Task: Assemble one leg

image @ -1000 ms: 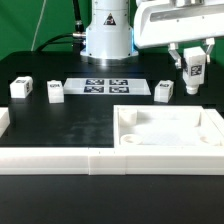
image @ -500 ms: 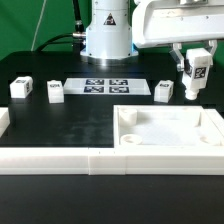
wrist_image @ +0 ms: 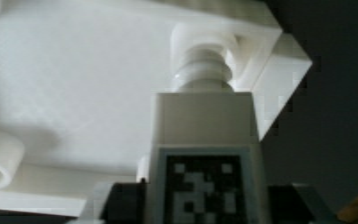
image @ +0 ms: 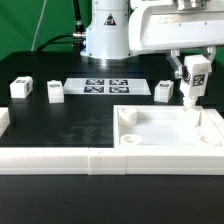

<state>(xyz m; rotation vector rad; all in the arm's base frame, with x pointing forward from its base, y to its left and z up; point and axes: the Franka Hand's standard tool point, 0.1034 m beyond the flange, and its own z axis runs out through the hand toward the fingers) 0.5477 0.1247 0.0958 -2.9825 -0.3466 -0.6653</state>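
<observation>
Up at two o'clock in the exterior view, my gripper (image: pixel 196 66) is clamped on the leg (image: pixel 192 84), a finger pressed to each side of the block and the tag face turned toward the camera. The leg hangs slightly tilted, narrow peg end down, over the far corner of the large white panel (image: pixel 170 142) that fills the four o'clock area. I cannot tell whether the peg tip touches the panel's rim or hangs just above it. Through the wrist view I see the tag close up, the ribbed peg beyond it, and the panel's raised rim and corner past that. On the black table (image: pixel 70 125), the near spare leg (image: pixel 163 90) lies on its side just beside the held one, toward nine o'clock. The middle spare leg (image: pixel 54 92) and the far spare leg (image: pixel 18 88) lie well apart from it at ten o'clock. The marker board (image: pixel 107 87) lies between the near and middle spares, with the arm's base (image: pixel 107 35) behind it at twelve.
</observation>
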